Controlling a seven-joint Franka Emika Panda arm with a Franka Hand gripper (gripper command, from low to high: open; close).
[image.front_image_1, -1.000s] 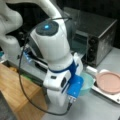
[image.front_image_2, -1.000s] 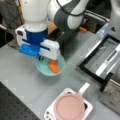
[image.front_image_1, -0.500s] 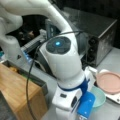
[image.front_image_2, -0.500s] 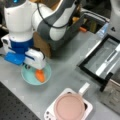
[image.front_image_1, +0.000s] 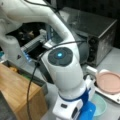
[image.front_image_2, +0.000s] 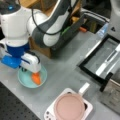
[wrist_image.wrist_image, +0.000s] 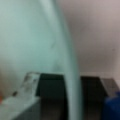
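1. Wrist view, closest in: the rim of the teal bowl (wrist_image.wrist_image: 70, 62) runs top to bottom through the frame, bowl interior to the left, pale tabletop (wrist_image.wrist_image: 97, 37) to the right. A grey finger (wrist_image.wrist_image: 25, 100) of the gripper sits low left, down inside the bowl. A sliver of orange shows at the far left edge.

2. In a front view the gripper (image.front_image_2: 32, 71) hangs over the bowl (image.front_image_2: 23, 80), with the orange carrot (image.front_image_2: 36, 78) lying in the bowl away from the gripper's tip, which is at the bowl's rim. The fingers are clamped on the bowl's rim, not on the carrot.

3. Progress, as a judgement: the carrot is already inside the bowl, resting on its floor toward the view's right side. What looks left is letting go of the bowl and lifting clear.

4. Next out: a pink plate (image.front_image_2: 69, 107) on a white tray (image.front_image_2: 86, 108), near the bowl but apart from it, toward the view's bottom right. The same plate (image.front_image_1: 110, 81) shows in a front view beside the bowl (image.front_image_1: 100, 106).

5. Farther: a wooden box (image.front_image_1: 17, 92), then a dark toaster oven (image.front_image_1: 100, 32) with its door (image.front_image_2: 100, 62) dropped open on the tabletop.
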